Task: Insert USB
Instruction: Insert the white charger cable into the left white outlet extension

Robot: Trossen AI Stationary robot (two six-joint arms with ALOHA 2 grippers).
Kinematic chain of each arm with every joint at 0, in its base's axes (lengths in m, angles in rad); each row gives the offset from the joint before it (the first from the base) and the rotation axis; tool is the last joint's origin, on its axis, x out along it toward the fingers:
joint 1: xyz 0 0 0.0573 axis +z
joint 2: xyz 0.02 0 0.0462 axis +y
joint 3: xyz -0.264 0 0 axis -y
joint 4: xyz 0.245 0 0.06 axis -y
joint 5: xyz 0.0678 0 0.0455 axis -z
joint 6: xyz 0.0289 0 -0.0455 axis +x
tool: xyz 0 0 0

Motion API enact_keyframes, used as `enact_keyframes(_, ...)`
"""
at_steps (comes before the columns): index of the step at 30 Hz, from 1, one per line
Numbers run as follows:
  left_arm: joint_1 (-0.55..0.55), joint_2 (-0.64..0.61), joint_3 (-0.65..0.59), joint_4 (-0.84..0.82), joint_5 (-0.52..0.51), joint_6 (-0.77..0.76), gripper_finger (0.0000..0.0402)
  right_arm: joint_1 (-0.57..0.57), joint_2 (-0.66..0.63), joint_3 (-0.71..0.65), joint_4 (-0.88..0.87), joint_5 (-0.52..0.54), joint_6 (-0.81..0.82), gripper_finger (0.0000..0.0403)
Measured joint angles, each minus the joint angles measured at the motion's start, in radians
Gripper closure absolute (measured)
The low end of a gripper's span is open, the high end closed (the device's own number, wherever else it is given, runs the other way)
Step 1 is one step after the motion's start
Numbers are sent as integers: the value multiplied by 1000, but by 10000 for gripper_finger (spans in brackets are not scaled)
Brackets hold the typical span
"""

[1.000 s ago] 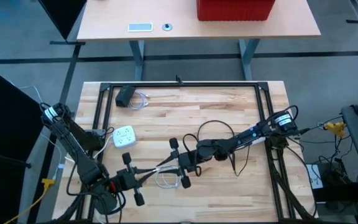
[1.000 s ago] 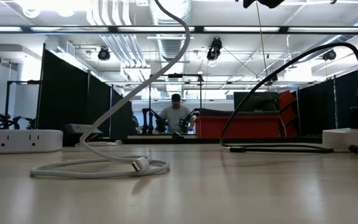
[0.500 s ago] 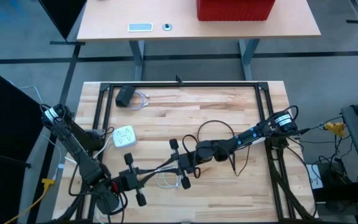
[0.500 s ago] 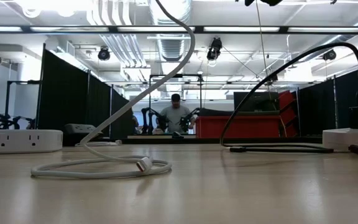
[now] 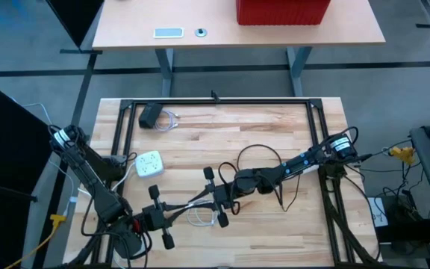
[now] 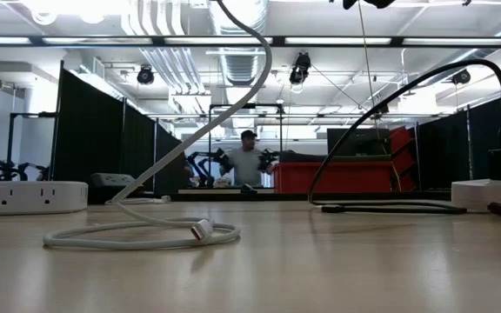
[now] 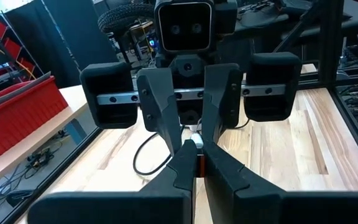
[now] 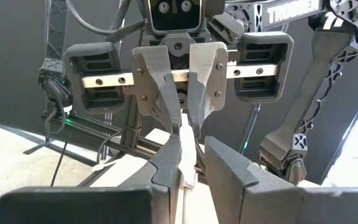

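While both arms face each other, the left tool (image 5: 172, 214) and right tool (image 5: 209, 195) each clench the white cable (image 6: 137, 233).

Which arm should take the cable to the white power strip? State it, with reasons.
Left, probably. The white power strip lies on the table's left side, nearer the left gripper, which is shut on the white cable. The right gripper, also shut on it, sits farther off, mid-table.
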Motion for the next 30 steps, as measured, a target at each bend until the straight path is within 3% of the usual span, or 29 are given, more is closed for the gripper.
enact_keyframes(5,0,0,0,0,0,0,396,0,0,0,1,3,0,344)
enact_keyframes(11,0,-1,0,-1,-1,-3,396,0,0,0,1,-3,0,388)
enact_keyframes(14,0,-2,0,-1,-1,-3,396,0,0,0,1,-4,7,390)
enact_keyframes(24,-1,-2,0,-1,6,-3,396,0,0,0,2,-1,29,326)
enact_keyframes(30,-1,-2,0,-1,10,-2,396,0,-2,0,1,-2,29,324)
